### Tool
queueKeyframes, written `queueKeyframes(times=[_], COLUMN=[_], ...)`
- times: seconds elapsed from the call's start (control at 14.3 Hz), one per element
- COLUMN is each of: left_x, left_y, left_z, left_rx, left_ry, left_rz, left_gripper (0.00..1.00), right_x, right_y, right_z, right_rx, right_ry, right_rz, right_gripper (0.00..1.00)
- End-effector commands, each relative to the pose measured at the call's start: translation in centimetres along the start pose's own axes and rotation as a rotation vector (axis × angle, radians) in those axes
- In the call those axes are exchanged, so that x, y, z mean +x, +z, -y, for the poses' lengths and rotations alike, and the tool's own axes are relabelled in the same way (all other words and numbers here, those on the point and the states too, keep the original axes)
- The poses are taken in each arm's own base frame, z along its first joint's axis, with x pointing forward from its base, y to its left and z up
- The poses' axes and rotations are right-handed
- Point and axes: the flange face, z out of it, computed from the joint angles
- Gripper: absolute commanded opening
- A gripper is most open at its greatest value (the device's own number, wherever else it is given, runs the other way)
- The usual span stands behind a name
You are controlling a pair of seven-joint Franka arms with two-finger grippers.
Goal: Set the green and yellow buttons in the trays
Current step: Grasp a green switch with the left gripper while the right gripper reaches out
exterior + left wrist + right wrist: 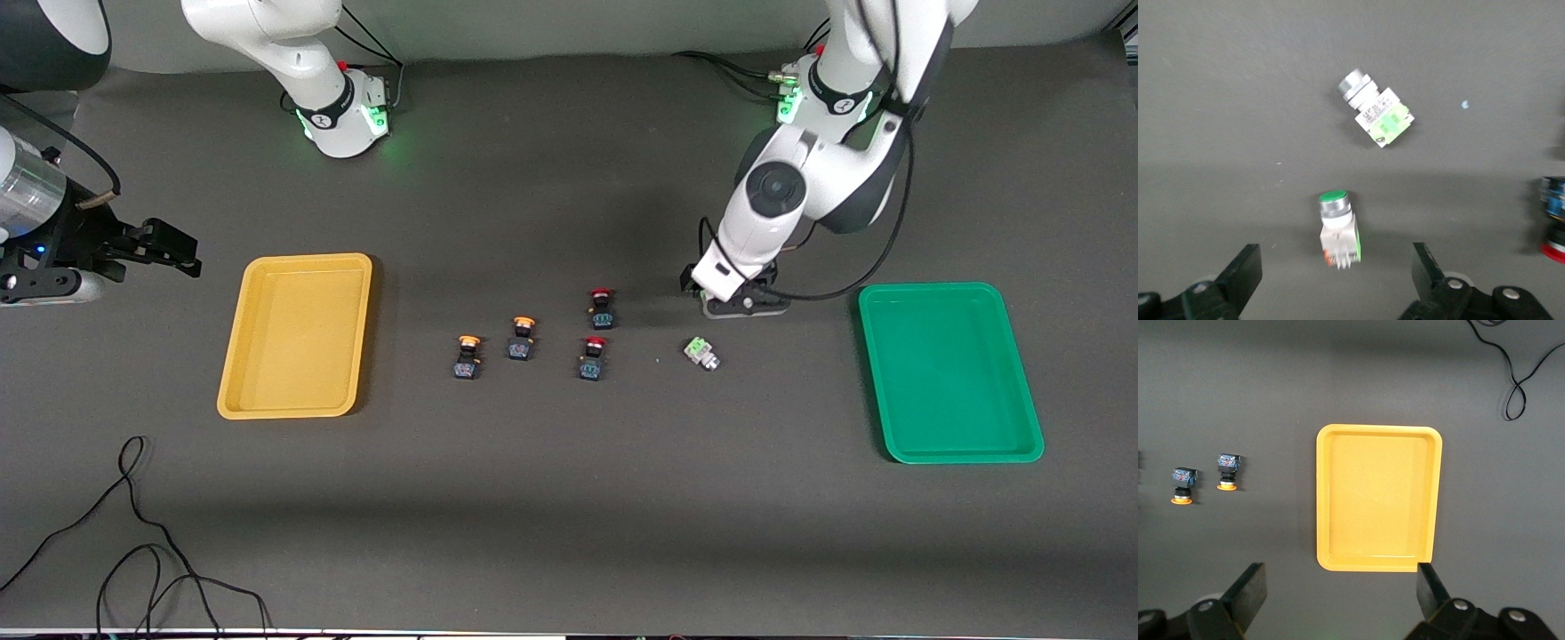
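My left gripper (743,307) is low over the table, open, its fingers above a pale-green button (1337,227) without touching it (1335,261). That button is hidden under the hand in the front view. A second green button (701,353) lies on its side nearer the front camera; it also shows in the left wrist view (1376,113). Two yellow-orange buttons (468,356) (522,338) lie mid-table, also in the right wrist view (1183,483) (1227,470). The yellow tray (298,338) and green tray (947,373) are empty. My right gripper (173,249) waits open, above the table beside the yellow tray (1378,500).
Two red-capped black buttons (602,308) (593,357) lie between the yellow buttons and the left gripper; one shows at the left wrist view's edge (1555,227). A black cable (133,533) loops on the table nearest the front camera at the right arm's end.
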Motion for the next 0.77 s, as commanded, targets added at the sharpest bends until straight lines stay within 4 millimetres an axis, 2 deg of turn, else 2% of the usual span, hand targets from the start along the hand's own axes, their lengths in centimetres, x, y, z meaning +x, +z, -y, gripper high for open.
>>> queueKeyframes(times=[0.0, 0.14, 0.21, 0.28, 0.35, 0.42, 0.56, 0.7], left_x=[0.0, 0.0, -0.1, -0.1, -0.1, -0.1, -0.1, 0.2], left_y=[2.4, 4.7, 5.6, 6.0, 5.9, 5.8, 5.7, 5.1], left_z=[-0.5, -0.4, -0.5, -0.4, -0.4, -0.4, -0.6, -0.5], left_rx=[0.004, 0.01, 0.013, 0.014, 0.014, 0.014, 0.012, 0.012], left_ry=[-0.021, -0.042, -0.061, -0.073, -0.075, -0.08, -0.111, -0.122], left_rz=[0.014, 0.027, 0.032, 0.033, 0.034, 0.034, 0.031, 0.031], left_gripper=[1.0, 1.0, 1.0, 0.89, 0.59, 0.38, 0.19, 0.11], right_x=[0.2, 0.2, 0.1, 0.1, 0.1, 0.0, 0.2, 0.5], right_y=[-0.4, -0.3, -0.2, -0.4, -0.4, -0.5, 0.2, 2.1], right_z=[0.8, 1.3, 3.0, 3.7, 4.2, 5.9, 9.7, 14.1], right_rx=[0.011, 0.014, 0.031, 0.048, 0.067, 0.088, 0.094, 0.09], right_ry=[0.016, 0.046, 0.026, 0.046, 0.089, 0.1, 0.098, 0.138], right_rz=[-0.006, -0.002, -0.001, -0.003, -0.005, -0.009, -0.01, -0.001], right_gripper=[1.0, 1.0, 1.0, 1.0, 1.0, 1.0, 1.0, 1.0])
